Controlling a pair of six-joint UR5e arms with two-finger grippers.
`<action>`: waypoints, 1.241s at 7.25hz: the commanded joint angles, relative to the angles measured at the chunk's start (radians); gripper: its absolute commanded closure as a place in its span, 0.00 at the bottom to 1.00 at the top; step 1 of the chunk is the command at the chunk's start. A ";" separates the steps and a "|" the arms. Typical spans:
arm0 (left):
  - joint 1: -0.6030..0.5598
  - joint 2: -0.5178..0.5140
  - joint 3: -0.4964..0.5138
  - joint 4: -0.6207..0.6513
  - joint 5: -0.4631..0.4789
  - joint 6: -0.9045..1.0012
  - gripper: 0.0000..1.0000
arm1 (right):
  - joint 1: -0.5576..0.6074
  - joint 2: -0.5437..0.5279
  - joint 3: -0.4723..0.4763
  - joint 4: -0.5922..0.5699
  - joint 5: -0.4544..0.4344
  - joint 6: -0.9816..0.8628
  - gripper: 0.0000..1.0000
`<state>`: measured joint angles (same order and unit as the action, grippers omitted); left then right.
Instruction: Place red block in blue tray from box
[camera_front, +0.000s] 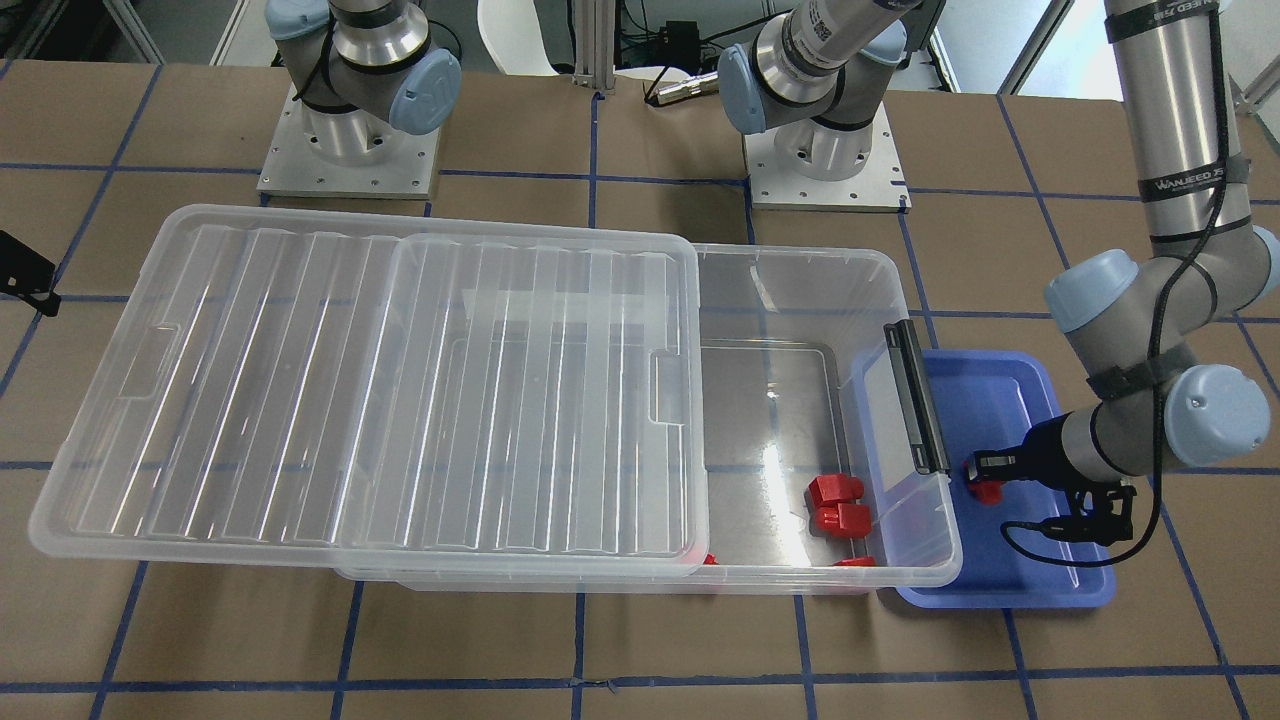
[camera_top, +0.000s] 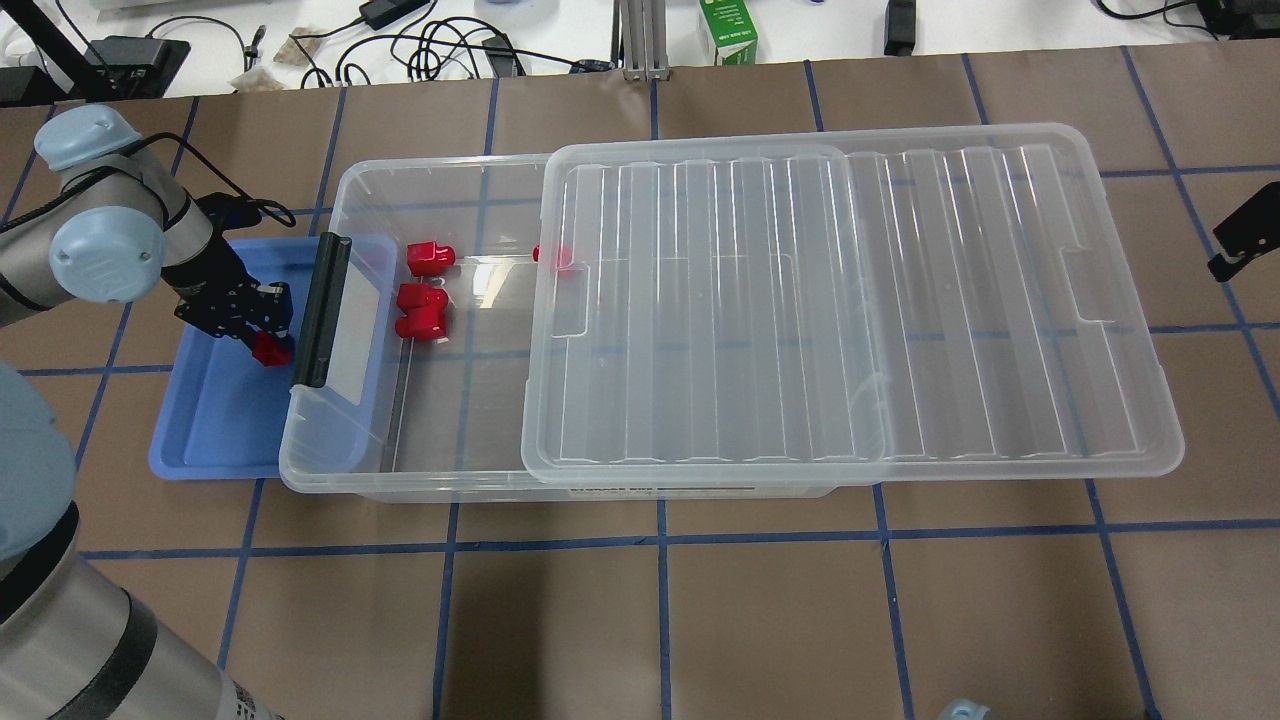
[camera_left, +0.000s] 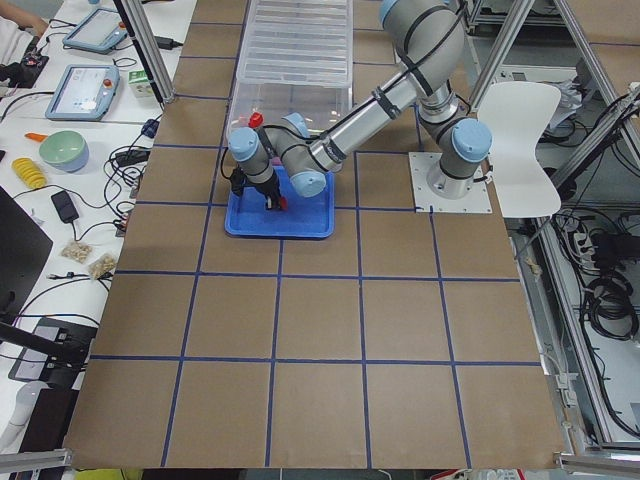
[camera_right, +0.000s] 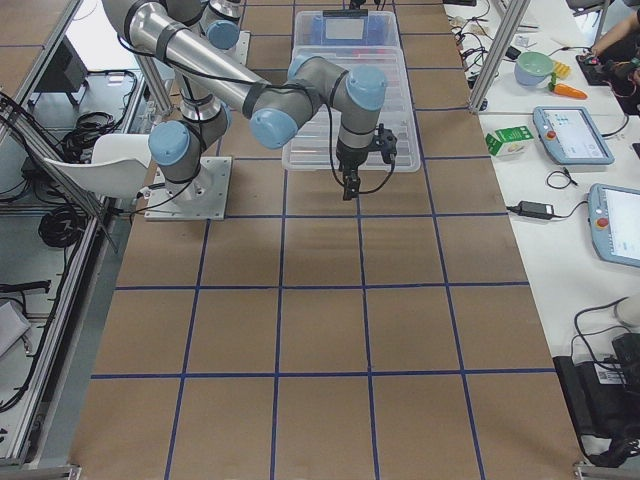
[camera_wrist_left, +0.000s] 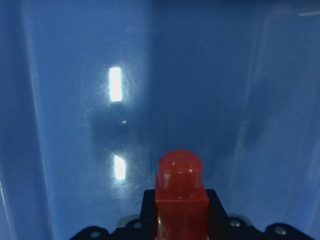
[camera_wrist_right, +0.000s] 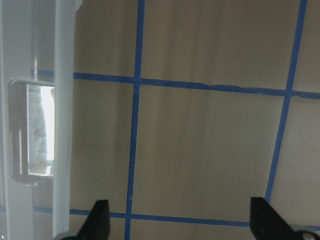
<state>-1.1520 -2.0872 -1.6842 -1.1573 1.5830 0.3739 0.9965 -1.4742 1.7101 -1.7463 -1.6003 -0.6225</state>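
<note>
My left gripper is shut on a red block and holds it low over the blue tray, next to the box's latch end. The left wrist view shows the red block between the jaws, stub pointing out, with the tray floor close behind. The box is a clear bin with its lid slid to the right, so the left end is open. Several more red blocks lie inside. My right gripper is open and empty over bare table beyond the box's far end.
The black latch stands up between the tray and the box's open end. The front view shows the same held red block, the tray and the loose blocks. Brown table with blue tape lines surrounds the box.
</note>
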 joint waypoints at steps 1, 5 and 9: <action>0.000 -0.008 0.003 0.007 0.002 -0.004 0.17 | 0.004 0.017 0.029 -0.025 0.002 0.070 0.00; -0.021 0.094 0.052 -0.080 0.005 0.000 0.00 | 0.008 0.014 0.086 -0.071 0.037 0.102 0.00; -0.058 0.297 0.296 -0.523 -0.011 -0.044 0.00 | 0.079 0.015 0.091 -0.085 0.039 0.170 0.00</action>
<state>-1.1853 -1.8407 -1.4537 -1.5692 1.5820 0.3620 1.0489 -1.4589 1.8001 -1.8292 -1.5622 -0.4785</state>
